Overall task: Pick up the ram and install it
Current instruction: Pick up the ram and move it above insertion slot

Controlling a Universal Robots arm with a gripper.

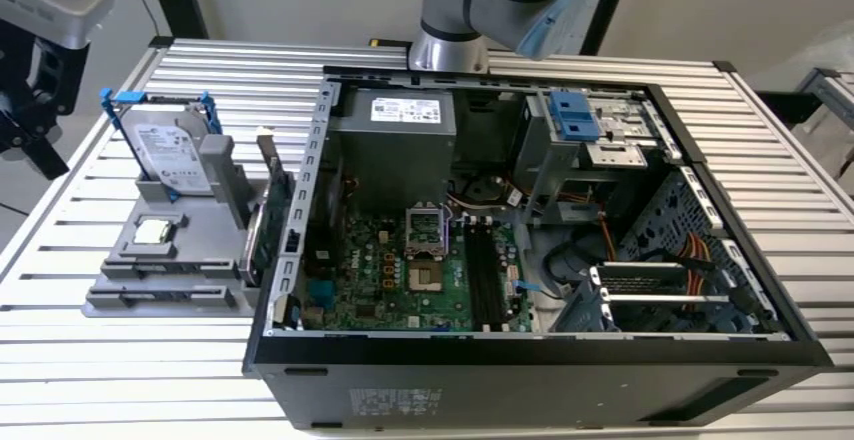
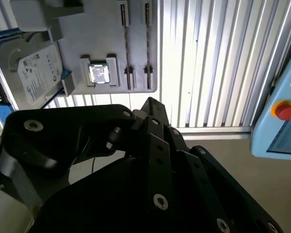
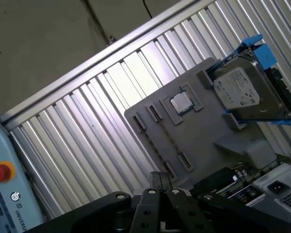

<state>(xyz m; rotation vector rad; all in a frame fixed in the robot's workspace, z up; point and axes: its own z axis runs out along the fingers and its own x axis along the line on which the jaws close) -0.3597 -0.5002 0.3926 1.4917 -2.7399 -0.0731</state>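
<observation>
The ram is out of view. My gripper (image 1: 40, 145) hangs high over the table's edge at the exterior view's far left, well clear of the open computer case (image 1: 534, 348). In both wrist views its black linkage converges to one tip, gripper (image 3: 157, 177) and gripper (image 2: 150, 104), shut with nothing seen in it. Below it lies a grey parts fixture (image 3: 203, 136) with two thin narrow slots (image 2: 136, 48). The black motherboard slots (image 1: 483, 275) run along the board inside the case.
On the fixture (image 1: 134, 295) stand a silver hard drive in a blue frame (image 1: 174, 150), a square chip (image 1: 156, 228) and a green card on edge (image 1: 274, 210). A blue pendant with a red button (image 2: 281, 121) sits beyond the slatted table's edge.
</observation>
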